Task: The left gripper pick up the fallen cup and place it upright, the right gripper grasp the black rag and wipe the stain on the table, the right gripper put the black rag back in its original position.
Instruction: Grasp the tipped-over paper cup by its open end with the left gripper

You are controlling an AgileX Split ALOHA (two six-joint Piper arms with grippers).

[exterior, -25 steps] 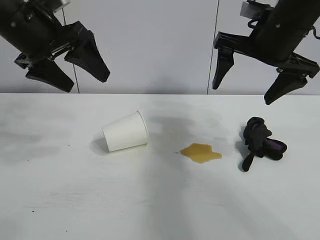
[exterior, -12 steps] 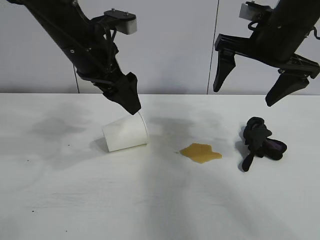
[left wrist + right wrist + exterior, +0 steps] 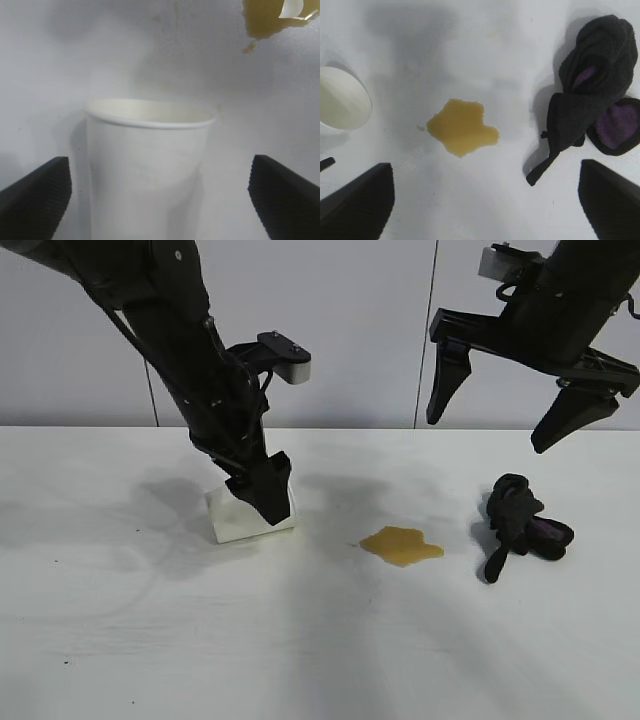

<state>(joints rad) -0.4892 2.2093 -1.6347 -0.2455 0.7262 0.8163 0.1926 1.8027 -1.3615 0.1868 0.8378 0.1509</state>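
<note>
You have the white desk (image 3: 120,640) spanning the whole exterior view, faintly smudged with grey and dotted with a few dark specks. Two black arms hang over it.

Your left pincer (image 3: 262,502) is down at the cup (image 3: 232,522), its arm slanting in from the upper left with a small white block on the wrist. In the left wrist view the pincer (image 3: 160,200) stands wide open, one ribbed finger (image 3: 37,195) on either side of the cup (image 3: 145,170), both clear of its walls; nothing is gripped. The cup lies on its side on the desk, left of centre, rolled rim facing the stain (image 3: 401,545). From the outside, the near finger covers part of the cup's rim end.

Your right pincer (image 3: 500,420) hangs high above the desk's right half, well clear of everything, fingers spread wide and holding nothing. Its wrist view looks down on the stain (image 3: 462,126) and the black rag (image 3: 592,105) between its two fingertips.

The black rag (image 3: 520,523) sits bunched on the desk at the right, a strip trailing toward the front edge and purple showing in the folds. It lies near the stain but apart from it.

The stain is a flat, glossy yellow-brown puddle between cup and rag, touching neither.
</note>
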